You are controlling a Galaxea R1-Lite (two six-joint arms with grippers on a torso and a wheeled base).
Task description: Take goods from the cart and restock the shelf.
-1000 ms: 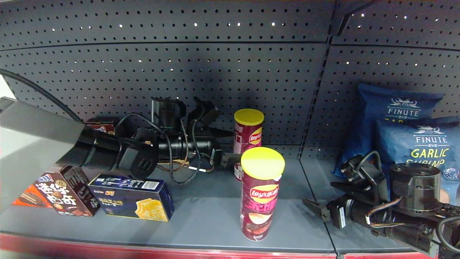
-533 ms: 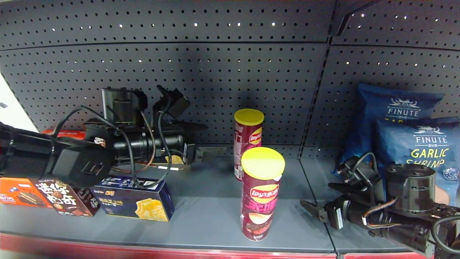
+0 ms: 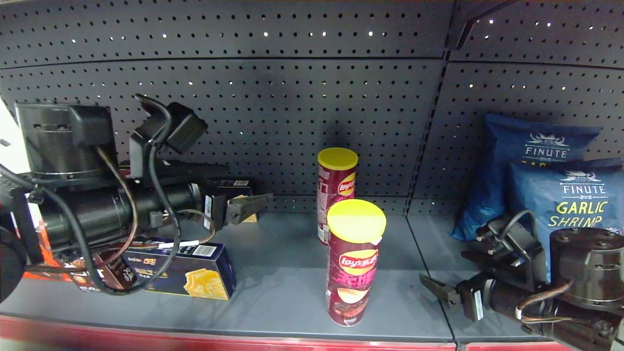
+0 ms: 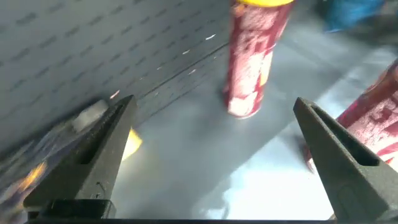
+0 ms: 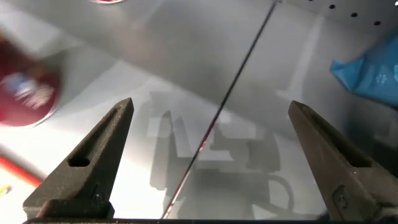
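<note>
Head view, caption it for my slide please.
Left gripper and right gripper, both open, over a shelf stocked with two chip cans, snack boxes and blue snack bags.

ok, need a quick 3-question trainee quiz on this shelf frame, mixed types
1. True or false: the left gripper is shut.
2. How many cans stand on the shelf? A one, B two, C three.
3. Fill in: the bags lean at the robot's ___ side.

Key: 1 false, it is open and empty. 2 B. 3 right.
</note>
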